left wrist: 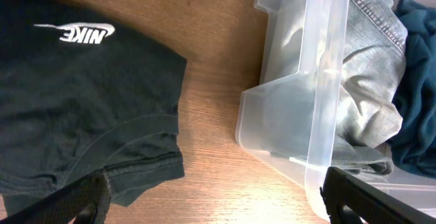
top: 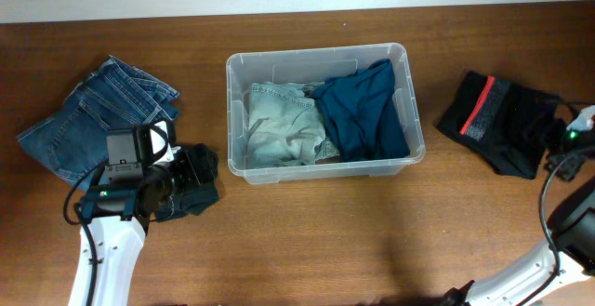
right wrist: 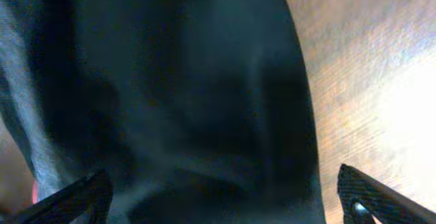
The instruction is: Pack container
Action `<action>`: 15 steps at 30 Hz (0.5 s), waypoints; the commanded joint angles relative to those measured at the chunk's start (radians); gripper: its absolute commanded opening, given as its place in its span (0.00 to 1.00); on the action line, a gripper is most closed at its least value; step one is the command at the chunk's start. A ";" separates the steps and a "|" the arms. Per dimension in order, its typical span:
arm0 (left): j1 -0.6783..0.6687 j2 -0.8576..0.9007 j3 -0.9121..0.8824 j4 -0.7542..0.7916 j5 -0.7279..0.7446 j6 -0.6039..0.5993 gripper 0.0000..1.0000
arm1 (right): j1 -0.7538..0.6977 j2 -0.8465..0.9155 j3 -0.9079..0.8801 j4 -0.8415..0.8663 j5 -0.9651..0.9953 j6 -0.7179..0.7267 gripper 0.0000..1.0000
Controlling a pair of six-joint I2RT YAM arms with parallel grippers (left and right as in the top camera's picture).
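Currently, your clear, round-cornered plastic container (top: 316, 57) sits mid-counter (top: 307, 241) on grained wood, holding a crumpled pale denim piece (top: 279, 129) and a soft teal garment (top: 363, 111). Your left fingers (left wrist: 75, 200) stand wide apart and empty, one over a black Nike shirt (left wrist: 75, 115), the other by the container's rolled rim. Your right fingers (right wrist: 68, 200) are likewise wide and empty above smooth black fabric (right wrist: 191, 81).

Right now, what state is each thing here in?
Container: open-topped, partly filled.
Pale garment: crumpled inside container.
Teal garment: crumpled inside, beside it.
Jeans: folded on table.
Nike shirt: lying on table.
Red-striped black garment: folded on table.
Left gripper: jaws open, empty.
Right gripper: jaws open, empty.
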 commanded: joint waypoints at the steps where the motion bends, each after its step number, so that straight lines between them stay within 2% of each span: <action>1: -0.003 -0.002 0.004 0.002 -0.007 0.016 0.99 | 0.068 -0.045 0.055 0.000 0.113 -0.005 0.98; 8: -0.003 -0.002 0.004 0.002 -0.007 0.016 1.00 | 0.211 -0.040 0.056 0.044 0.291 -0.039 0.98; 15: -0.003 -0.002 0.004 0.002 -0.007 0.016 0.99 | 0.271 -0.024 0.056 0.088 0.310 -0.027 0.98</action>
